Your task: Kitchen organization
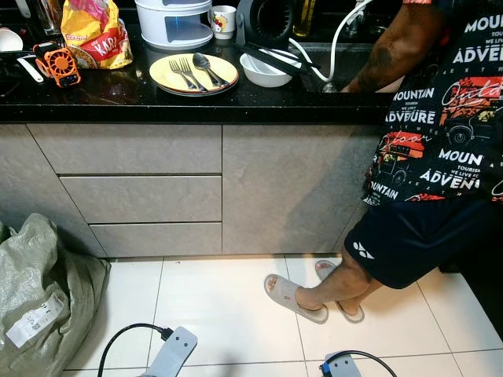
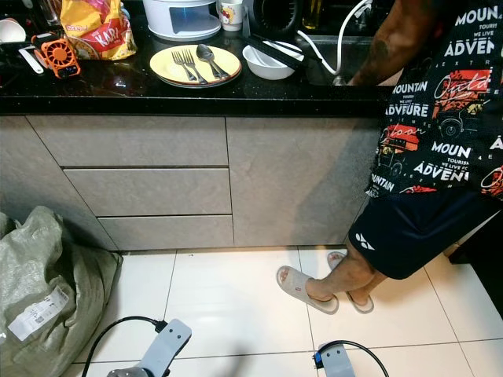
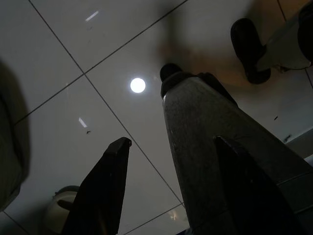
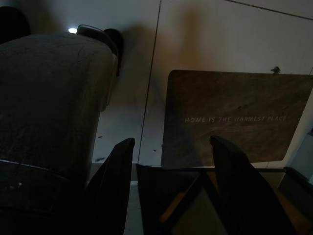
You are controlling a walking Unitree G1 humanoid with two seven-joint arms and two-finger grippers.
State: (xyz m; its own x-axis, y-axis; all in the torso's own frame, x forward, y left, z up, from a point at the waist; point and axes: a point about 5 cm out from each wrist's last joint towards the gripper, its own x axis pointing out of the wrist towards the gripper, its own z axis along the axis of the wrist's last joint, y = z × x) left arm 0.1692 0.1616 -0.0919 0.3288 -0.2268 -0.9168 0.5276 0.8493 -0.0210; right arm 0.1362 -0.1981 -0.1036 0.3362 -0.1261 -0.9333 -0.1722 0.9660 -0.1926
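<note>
Pincers hang low over the white tiled floor (image 1: 228, 306), both idle: the left pincer (image 3: 171, 181) has its two black fingers spread apart with nothing between them, pointing down at the glossy tiles beside the robot's grey leg (image 3: 205, 142), and the right pincer (image 4: 171, 181) likewise stands with fingers apart and empty, above a brown doormat with pale lettering (image 4: 234, 117). The silver ends of both arms show at the bottom of the head views, each with a black cable. Left of them a green woven sack with a white label (image 1: 39, 298) slumps on the floor against the grey drawer fronts (image 1: 141, 196). Above the drawers runs the black stone surface (image 1: 118, 94). Near its front edge sits a round yellow plate (image 1: 161, 75) carrying two forks (image 1: 182, 72) and a spoon (image 1: 206, 67), with a white bowl (image 1: 263, 71) just beside it toward the sink. Further back are a white lidded container (image 1: 174, 23), a yellow snack bag (image 1: 94, 31) and a small orange fan (image 1: 56, 63). A person in a black printed shirt (image 1: 448, 102) and dark shorts stands at the surface's right end, wearing grey slippers (image 1: 291, 297), arm reaching into the sink.
</note>
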